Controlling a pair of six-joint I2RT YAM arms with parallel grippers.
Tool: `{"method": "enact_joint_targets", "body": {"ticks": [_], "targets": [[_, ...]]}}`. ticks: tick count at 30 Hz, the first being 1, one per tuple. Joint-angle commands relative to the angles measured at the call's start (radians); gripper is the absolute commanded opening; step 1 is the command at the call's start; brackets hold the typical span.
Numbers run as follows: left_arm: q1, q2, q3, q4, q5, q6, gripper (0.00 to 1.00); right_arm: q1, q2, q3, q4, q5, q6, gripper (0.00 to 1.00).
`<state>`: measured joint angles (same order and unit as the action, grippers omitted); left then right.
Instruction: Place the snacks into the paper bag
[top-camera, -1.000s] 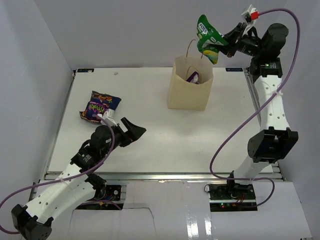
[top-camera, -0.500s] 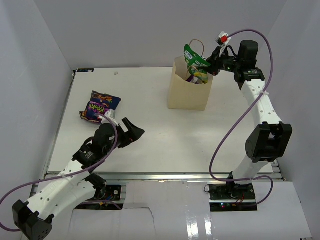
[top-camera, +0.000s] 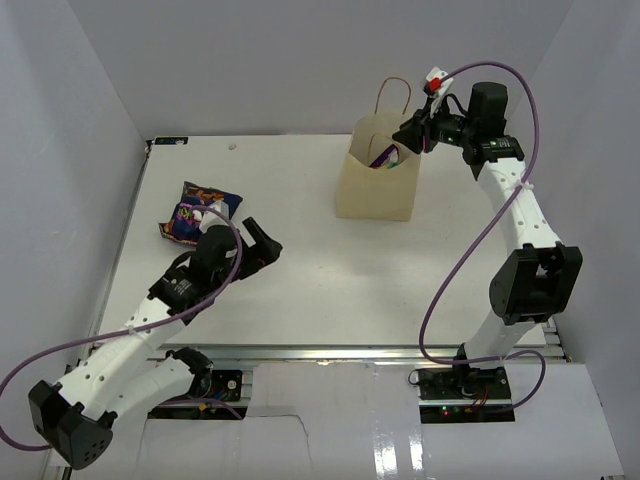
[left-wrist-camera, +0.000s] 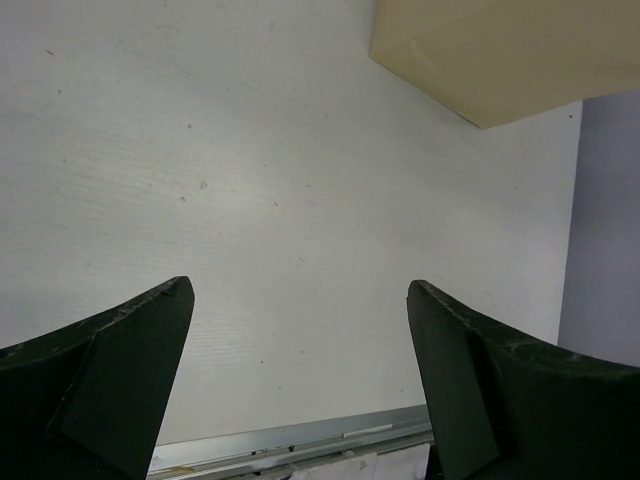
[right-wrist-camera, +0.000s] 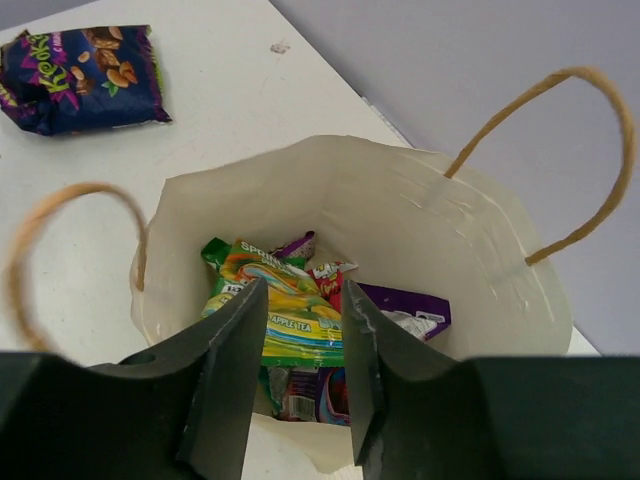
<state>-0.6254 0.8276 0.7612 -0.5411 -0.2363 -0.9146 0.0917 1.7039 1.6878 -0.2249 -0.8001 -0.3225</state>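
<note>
Snacks (right-wrist-camera: 400, 308) lie in a heap inside the paper bag (right-wrist-camera: 420, 215), right under the right gripper (right-wrist-camera: 303, 290). That gripper hangs over the bag's mouth with its fingers a little way apart, and it holds nothing. A green-yellow packet (right-wrist-camera: 290, 325) shows in the gap below them. One dark blue packet (top-camera: 200, 210) lies on the desk (top-camera: 320, 270), near the left gripper (top-camera: 262, 248) and a bit behind it. The left gripper is wide open, holds nothing, sits well above the desk and points toward the bag.
</note>
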Motion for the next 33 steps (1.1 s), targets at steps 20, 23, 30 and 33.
{"method": "enact_joint_targets", "body": {"ticks": [20,23,30,33], "targets": [[0.808,0.419,0.064,0.222,0.505,-0.045,0.98,-0.185,-0.355,-0.235,-0.37,-0.054,-0.328,0.94],[0.84,0.449,0.067,0.23,0.5,-0.052,0.98,-0.187,-0.398,-0.324,-0.398,-0.05,-0.372,0.94],[0.897,0.521,0.078,0.213,0.459,0.011,0.98,-0.187,-0.438,-0.405,-0.41,-0.047,-0.375,0.95],[0.918,0.545,0.075,0.22,0.445,0.037,0.98,-0.187,-0.44,-0.415,-0.416,-0.051,-0.372,0.95]]}}
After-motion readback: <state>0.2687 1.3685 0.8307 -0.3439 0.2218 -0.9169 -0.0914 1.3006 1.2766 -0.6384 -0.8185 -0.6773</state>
